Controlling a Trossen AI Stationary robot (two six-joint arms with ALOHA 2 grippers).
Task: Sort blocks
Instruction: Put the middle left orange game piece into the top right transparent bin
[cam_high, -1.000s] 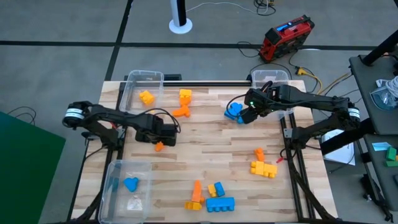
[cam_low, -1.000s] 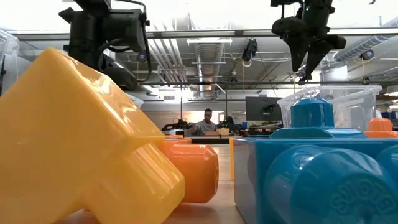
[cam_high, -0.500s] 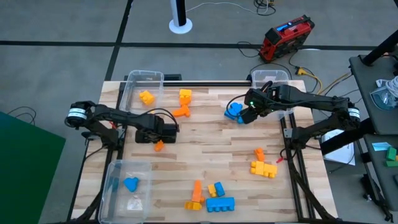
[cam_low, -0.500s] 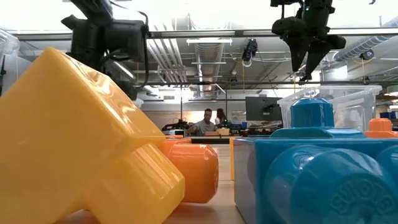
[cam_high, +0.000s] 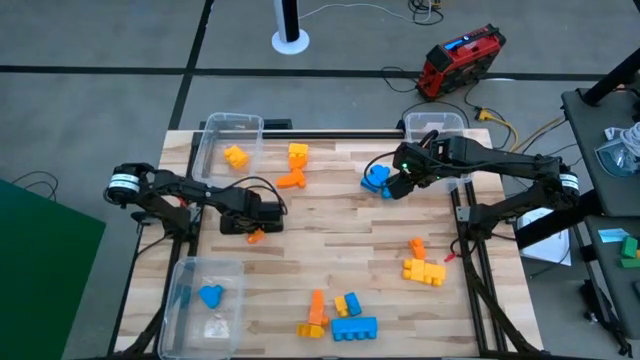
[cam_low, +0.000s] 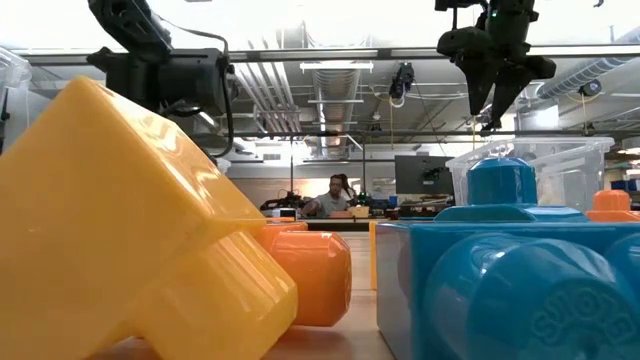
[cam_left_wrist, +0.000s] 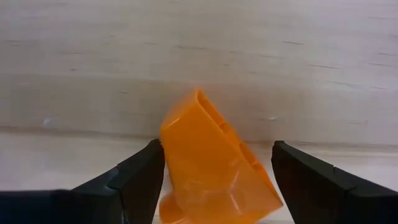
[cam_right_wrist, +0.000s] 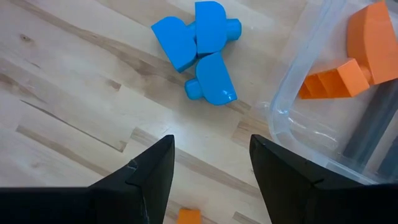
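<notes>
A small orange block lies on the wooden table, left of centre. My left gripper points down over it, open, with one finger on each side of it. My right gripper hangs open above the table at the far right, beside a cluster of blue blocks, nothing between its fingers. More orange, yellow and blue blocks lie scattered: by the far edge, at the right and at the near edge. My left gripper comes at the small orange block from above, fingers pointing down. One fingertip stands right against the block's side and the other finger stands close by. Whether either touches the block I cannot tell. The block lies on the table.
A clear bin at the far left holds a yellow block, a bin at the near left a blue block, and a bin at the far right orange blocks. The table's middle is bare wood.
My left gripper has shifted a little toward the table's left edge and come down over the small orange block, which has stayed in place. My right gripper has kept still.
</notes>
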